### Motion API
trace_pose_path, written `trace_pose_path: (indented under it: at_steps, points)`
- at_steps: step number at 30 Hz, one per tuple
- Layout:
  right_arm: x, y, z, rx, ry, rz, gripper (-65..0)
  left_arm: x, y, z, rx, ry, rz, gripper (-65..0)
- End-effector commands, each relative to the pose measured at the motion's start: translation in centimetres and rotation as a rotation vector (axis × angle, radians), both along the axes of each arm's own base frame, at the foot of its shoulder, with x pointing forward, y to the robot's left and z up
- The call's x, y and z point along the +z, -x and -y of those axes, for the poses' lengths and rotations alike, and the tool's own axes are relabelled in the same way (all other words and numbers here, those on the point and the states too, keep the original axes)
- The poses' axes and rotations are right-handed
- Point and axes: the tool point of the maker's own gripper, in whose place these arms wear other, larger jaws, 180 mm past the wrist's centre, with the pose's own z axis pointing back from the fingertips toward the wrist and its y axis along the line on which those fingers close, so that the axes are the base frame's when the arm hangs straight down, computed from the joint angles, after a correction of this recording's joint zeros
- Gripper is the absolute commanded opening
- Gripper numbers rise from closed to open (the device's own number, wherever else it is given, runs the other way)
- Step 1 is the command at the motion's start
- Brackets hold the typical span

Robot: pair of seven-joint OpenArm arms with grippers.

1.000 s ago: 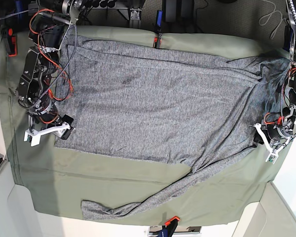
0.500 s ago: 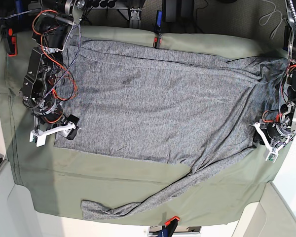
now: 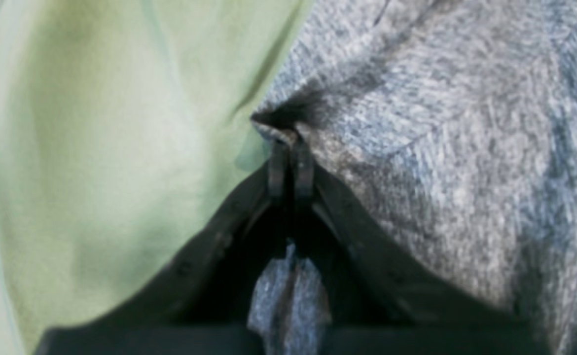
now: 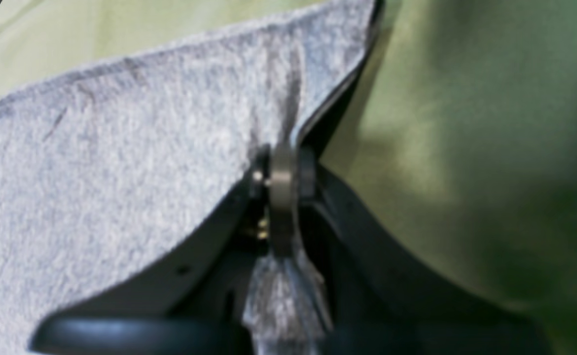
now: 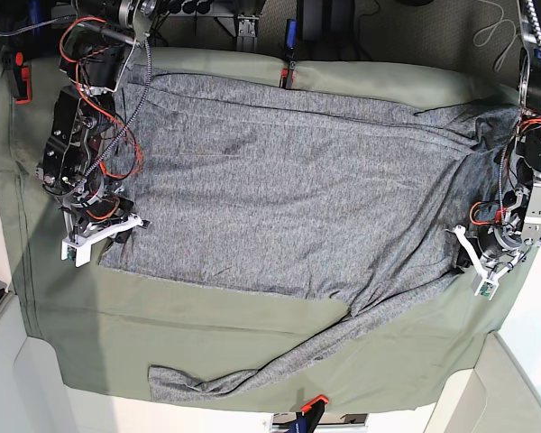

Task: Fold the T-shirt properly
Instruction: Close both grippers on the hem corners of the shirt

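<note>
The heather-grey T-shirt lies spread flat over the olive-green table cloth. One long sleeve trails towards the near edge. My right gripper is at the shirt's left edge; in the right wrist view it is shut on the shirt's corner, with fabric bunched between the fingers. My left gripper is at the shirt's right edge; in the left wrist view it is shut on a pinched fold of grey fabric.
Orange clamps hold the cloth at the near edge, the far edge and the far left. The shirt is bunched at the far right corner. Red cables hang along the right arm.
The right gripper moved inward onto the shirt's left edge and shut on it. The left gripper shifted slightly left and down at the right edge, pulling the fabric there.
</note>
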Motion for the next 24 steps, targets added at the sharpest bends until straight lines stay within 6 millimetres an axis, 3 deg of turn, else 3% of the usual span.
trace_pose_path:
  at_steps: [1,8,14,18,24]
  points:
    - [1.6,-1.0,-0.1,0.012,0.002,0.040,-65.0,1.8,-0.8,-1.3,0.000,-0.027,0.031,-65.0]
    - [3.6,-0.8,0.6,0.020,0.026,0.070,-65.0,6.2,-1.5,-3.6,-0.033,-0.101,0.112,-65.0]
    - [4.0,0.7,1.0,0.030,0.052,0.079,-65.0,9.3,-1.6,-5.2,-0.056,-0.171,0.137,-65.0]
    - [4.4,2.4,0.4,0.070,0.038,0.112,-65.0,10.1,-0.8,-5.8,-0.080,-0.211,0.135,-65.0]
    - [4.7,5.4,0.5,0.104,0.051,0.129,-65.0,10.2,2.3,-5.8,-0.159,-0.318,0.072,-65.0]
